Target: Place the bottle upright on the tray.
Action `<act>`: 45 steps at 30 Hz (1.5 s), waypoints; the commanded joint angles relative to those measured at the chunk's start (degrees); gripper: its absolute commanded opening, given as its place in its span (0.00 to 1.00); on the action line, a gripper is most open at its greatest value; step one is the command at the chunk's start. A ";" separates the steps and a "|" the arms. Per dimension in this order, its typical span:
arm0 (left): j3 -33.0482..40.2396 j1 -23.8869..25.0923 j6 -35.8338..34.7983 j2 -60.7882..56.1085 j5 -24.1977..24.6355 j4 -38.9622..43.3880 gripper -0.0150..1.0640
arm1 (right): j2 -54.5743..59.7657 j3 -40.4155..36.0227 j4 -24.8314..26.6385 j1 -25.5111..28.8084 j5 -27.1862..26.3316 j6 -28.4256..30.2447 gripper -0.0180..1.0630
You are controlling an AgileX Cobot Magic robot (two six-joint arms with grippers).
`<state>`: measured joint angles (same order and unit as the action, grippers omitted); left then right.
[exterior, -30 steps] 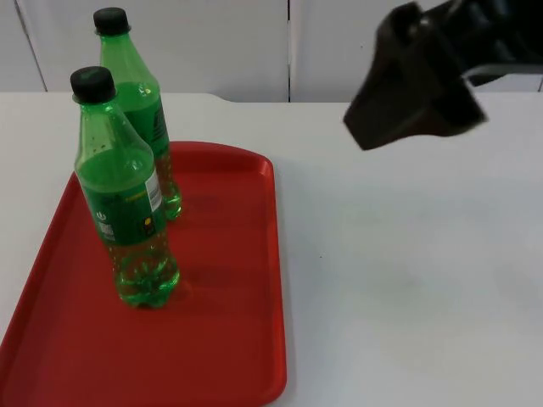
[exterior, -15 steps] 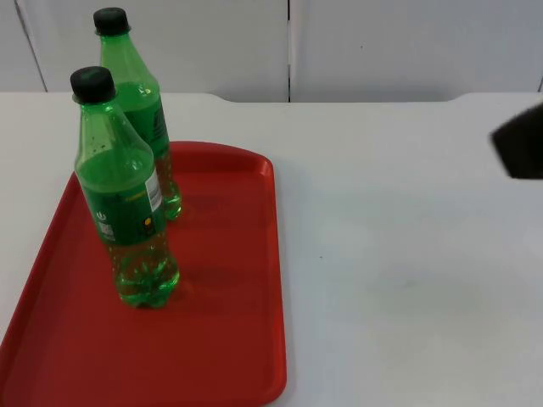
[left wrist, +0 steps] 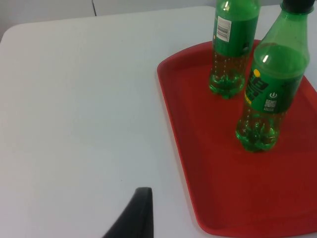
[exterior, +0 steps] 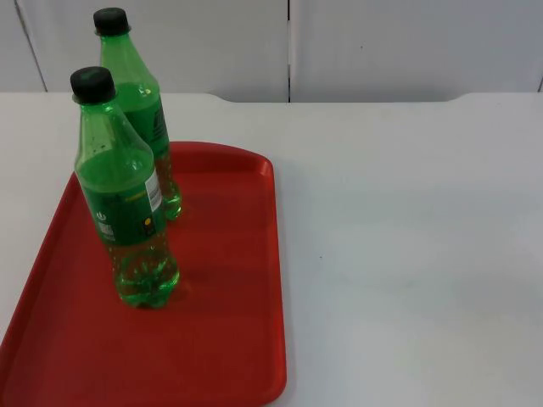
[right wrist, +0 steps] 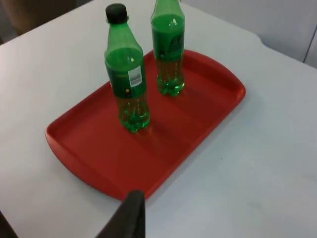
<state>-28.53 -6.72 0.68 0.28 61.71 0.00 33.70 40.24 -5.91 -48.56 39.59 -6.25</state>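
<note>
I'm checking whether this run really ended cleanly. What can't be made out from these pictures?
- Left pincer: one fingertip at the picture's edge; it is open, but how far can't be seen.
- Right pincer: open too, but how far can't be seen.
- Far bottle: its lower left side is hidden behind the near bottle in the top view.
- Tray: its near edge is cut off in the top view.

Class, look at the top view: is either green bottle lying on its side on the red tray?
No, both green bottles stand upright with black caps on top, on the red tray.
</note>
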 commanded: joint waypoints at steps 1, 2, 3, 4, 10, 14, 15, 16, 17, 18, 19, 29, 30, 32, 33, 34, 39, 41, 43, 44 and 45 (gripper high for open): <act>0.21 0.14 -0.09 -0.28 -0.09 -0.32 0.99 | -3.80 -1.58 -0.38 -0.17 1.87 0.72 0.99; 0.21 0.14 -0.09 -0.28 -0.09 -0.32 0.99 | -3.80 -1.58 -0.38 -0.17 1.87 0.72 0.99; 0.21 0.14 -0.09 -0.28 -0.09 -0.32 0.99 | -5.08 -2.48 -0.38 -0.17 2.01 0.72 0.99; 0.21 0.14 -0.09 -0.28 -0.09 -0.32 0.99 | -6.30 -3.47 -0.38 -0.17 2.01 0.91 0.99; 0.21 0.14 -0.09 -0.28 -0.09 -0.32 0.99 | -14.30 -7.31 -0.38 -0.17 3.01 1.19 0.99; 0.21 0.14 -0.09 -0.28 -0.09 -0.32 0.99 | -19.39 -7.29 -0.38 -0.17 5.93 1.32 0.99; 0.21 0.14 -0.09 -0.28 -0.09 -0.32 0.99 | -21.15 -7.29 -0.38 -0.17 7.15 1.32 0.99; 0.21 0.14 -0.09 -0.28 -0.09 -0.32 0.99 | -22.88 -7.29 -0.27 -0.17 8.29 1.32 0.99; 0.21 0.14 -0.09 -0.28 -0.09 -0.32 0.99 | -24.51 -7.29 -0.26 -0.17 9.77 1.32 0.99; 0.21 0.14 -0.09 -0.28 -0.09 -0.32 0.99 | -24.51 -7.29 -0.26 -0.17 9.77 1.32 0.99; 0.21 0.14 -0.09 -0.28 -0.09 -0.32 0.99 | -25.82 -7.29 -0.26 -0.17 11.06 1.32 0.99; 0.21 0.14 -0.09 -0.28 -0.09 -0.32 0.99 | -33.70 -7.29 -0.04 -0.17 19.37 1.59 0.99; 0.21 0.14 -0.09 -0.28 -0.09 -0.32 0.99 | -33.70 -7.45 -0.04 -0.17 20.44 2.07 0.99; 0.21 0.14 -0.09 -0.28 -0.09 -0.32 0.99 | -33.70 -7.98 0.23 -0.17 20.66 2.95 0.99; 0.21 0.14 -0.09 -0.28 -0.09 -0.32 0.99 | -33.70 -8.87 0.61 -0.17 20.66 3.27 0.99; 0.21 0.14 -0.09 -0.28 -0.09 -0.32 0.99 | -33.70 -9.82 0.61 -0.17 20.66 3.27 0.99; 0.21 0.14 -0.09 -0.28 -0.09 0.48 0.99 | -33.70 -10.80 1.54 -0.17 22.28 4.03 0.99; 0.21 0.14 -0.09 -0.28 -0.09 0.48 0.99 | -33.70 -10.80 1.64 -0.17 22.28 4.14 0.99; 0.21 0.14 -0.09 -0.28 -0.09 0.48 0.99 | -33.70 -10.80 1.64 -0.17 22.28 4.14 0.99; 0.21 0.14 -0.09 -0.28 -0.09 0.48 0.99 | -33.70 -10.80 1.64 -0.17 22.28 3.97 0.99; 0.21 0.14 -0.09 -0.28 -0.09 0.48 0.99 | -33.70 -10.80 1.64 -0.17 22.28 3.97 0.99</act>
<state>-28.53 -6.72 0.68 0.28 61.71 0.00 0.17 29.64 -4.44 -48.79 61.91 -2.75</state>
